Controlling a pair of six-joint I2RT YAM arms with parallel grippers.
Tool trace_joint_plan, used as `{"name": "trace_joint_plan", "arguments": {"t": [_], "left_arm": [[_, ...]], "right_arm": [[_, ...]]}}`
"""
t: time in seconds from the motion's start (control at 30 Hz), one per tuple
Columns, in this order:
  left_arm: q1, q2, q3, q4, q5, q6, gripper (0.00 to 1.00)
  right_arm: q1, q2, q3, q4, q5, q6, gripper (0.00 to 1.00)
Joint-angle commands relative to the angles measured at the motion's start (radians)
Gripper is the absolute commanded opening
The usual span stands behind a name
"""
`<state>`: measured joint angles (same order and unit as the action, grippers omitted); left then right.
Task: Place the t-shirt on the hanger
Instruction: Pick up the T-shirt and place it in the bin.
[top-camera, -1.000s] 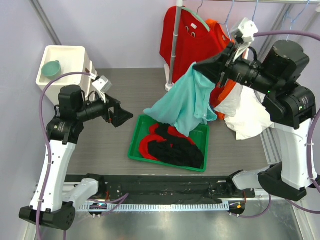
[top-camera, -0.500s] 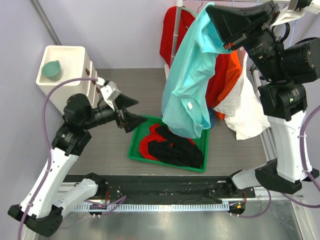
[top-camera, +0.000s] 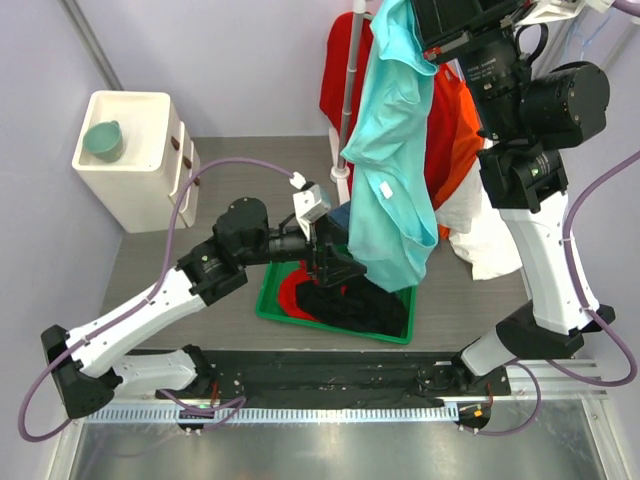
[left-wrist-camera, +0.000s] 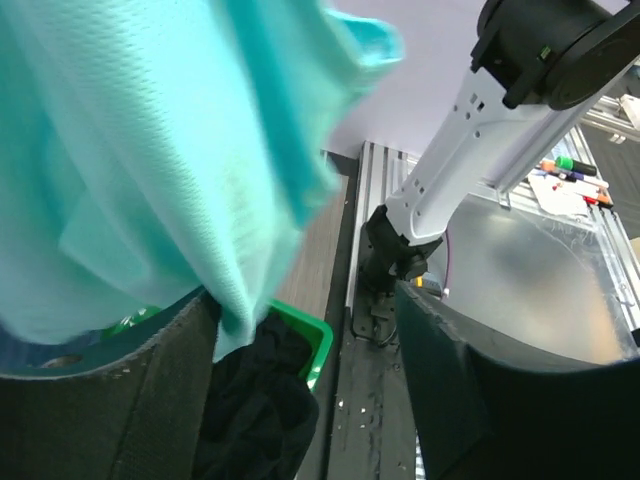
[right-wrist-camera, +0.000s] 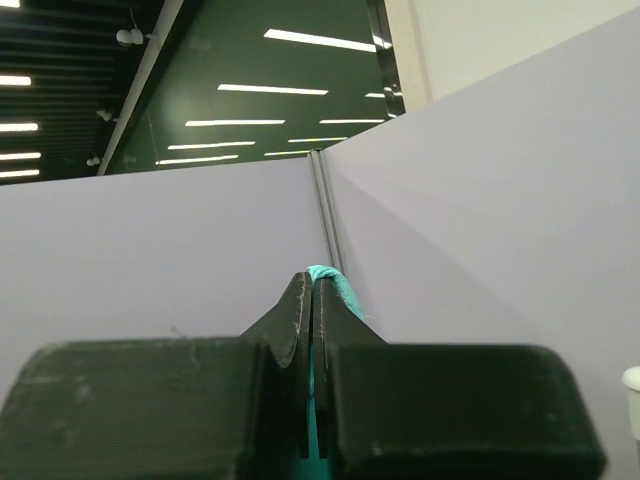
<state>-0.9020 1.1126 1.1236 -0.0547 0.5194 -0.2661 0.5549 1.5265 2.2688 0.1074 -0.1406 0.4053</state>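
Note:
The light turquoise t-shirt (top-camera: 392, 170) hangs full length from my right gripper (top-camera: 432, 22), which is high at the back and shut on a fold of its fabric (right-wrist-camera: 338, 282). My left gripper (top-camera: 338, 266) is over the tray at the shirt's lower edge. In the left wrist view the t-shirt (left-wrist-camera: 150, 150) fills the upper left. Its hem tip drops into the wide gap of the left gripper (left-wrist-camera: 310, 390), against the left finger (left-wrist-camera: 100, 400). That gripper is open. The hanger is hidden or out of view.
A green tray (top-camera: 270, 300) below the shirt holds black and red clothes (top-camera: 350, 300). Red (top-camera: 345, 70), orange (top-camera: 462, 130) and white (top-camera: 492, 240) garments hang by a white pole (top-camera: 346, 110). A white cabinet (top-camera: 130, 175) with a teal bowl (top-camera: 102, 138) stands back left.
The right gripper has lifted the t-shirt higher, so it now hangs straight. The left arm has swung right and forward to the shirt's lower edge, and its jaws have narrowed somewhat.

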Motion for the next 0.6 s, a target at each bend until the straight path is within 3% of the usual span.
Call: {"name": "trace_joint_plan", "arguments": {"t": [0.0,0.13,0.2,0.33,0.5,0.53,0.57], "left_arm": [[-0.037,-0.02,0.067,0.099,-0.164,-0.012,0.67],[-0.035,-0.049,0.061,0.079,-0.318,-0.013,0.64],[-0.038,-0.05,0.056,0.079,-0.344,-0.021,0.57],[-0.061,-0.028,0.058,0.084,-0.371,-0.028,0.58],[-0.074,0.016,0.08,0.136,-0.412,-0.033,0.69],[-0.074,0.026,0.09,0.141,-0.438,-0.032,0.75],[-0.074,0.033,0.113,0.153,-0.464,-0.012,0.92]], "right_arm": [[0.069,-0.011,0.044,0.126,0.094,-0.138,0.01],[0.132,-0.008,0.015,0.156,0.171,-0.246,0.01],[0.149,-0.003,0.008,0.179,0.218,-0.296,0.01],[0.186,0.026,0.011,0.221,0.269,-0.361,0.01],[0.243,0.057,0.023,0.244,0.277,-0.401,0.01],[0.252,0.058,0.021,0.244,0.263,-0.401,0.01],[0.26,0.058,0.018,0.241,0.256,-0.399,0.01]]}}
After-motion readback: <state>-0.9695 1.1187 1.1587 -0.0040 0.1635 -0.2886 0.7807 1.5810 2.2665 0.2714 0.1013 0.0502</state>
